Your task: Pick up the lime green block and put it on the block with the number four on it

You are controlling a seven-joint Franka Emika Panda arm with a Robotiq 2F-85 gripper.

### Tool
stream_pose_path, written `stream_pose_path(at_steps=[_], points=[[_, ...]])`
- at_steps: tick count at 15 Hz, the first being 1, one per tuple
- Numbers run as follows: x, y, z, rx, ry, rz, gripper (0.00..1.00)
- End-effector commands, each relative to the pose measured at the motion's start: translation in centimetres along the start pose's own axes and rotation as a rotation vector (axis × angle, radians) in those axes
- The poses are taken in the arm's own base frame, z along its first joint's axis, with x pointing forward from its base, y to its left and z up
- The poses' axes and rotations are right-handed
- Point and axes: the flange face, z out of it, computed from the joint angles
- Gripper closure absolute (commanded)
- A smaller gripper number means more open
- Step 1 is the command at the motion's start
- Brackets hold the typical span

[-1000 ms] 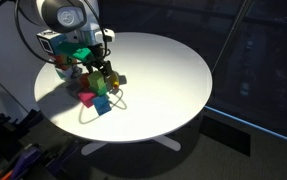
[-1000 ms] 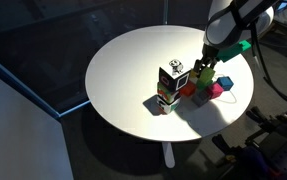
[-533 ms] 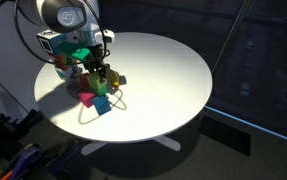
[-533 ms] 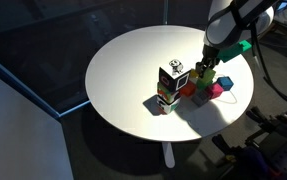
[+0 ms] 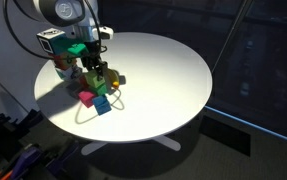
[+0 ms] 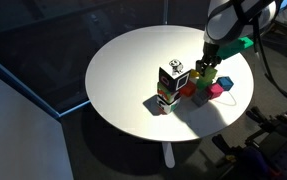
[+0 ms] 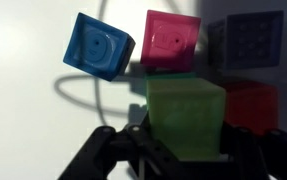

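Observation:
The lime green block (image 7: 186, 115) fills the lower middle of the wrist view, and my gripper (image 7: 186, 140) is shut on it, one dark finger pressing each side. In both exterior views the gripper (image 5: 101, 78) (image 6: 205, 80) is low over the cluster of blocks, holding the green block (image 5: 102, 83) (image 6: 206, 84). I cannot tell whether it is off the table. A teal-blue block with a faint round mark (image 7: 98, 45) (image 5: 104, 105) lies tilted beyond it, apart from the gripper. I take it for the block with the number four, but no digit is legible.
A pink block (image 7: 173, 40) (image 5: 86, 98) and a dark blue one (image 7: 253, 40) lie just past the green block, and a red block (image 7: 251, 105) touches its side. A stack of printed blocks (image 6: 169, 85) stands nearby on the round white table (image 5: 168, 70). A thin looped shadow of the arm's cable lies on the tabletop.
The jaws have closed from wide open onto the lime green block. The arm and the other blocks have barely moved.

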Motion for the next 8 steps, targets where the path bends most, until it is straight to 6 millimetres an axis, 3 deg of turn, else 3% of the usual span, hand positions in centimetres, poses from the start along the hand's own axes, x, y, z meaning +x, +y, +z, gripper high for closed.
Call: stream_pose_path(at_steps=[1,8], points=[[-0.1,-0.4,-3.0,-0.024,-0.004,0.038,0.76],[-0.1,-1.5,-7.1,-0.044,0.007,0.083,0.76]])
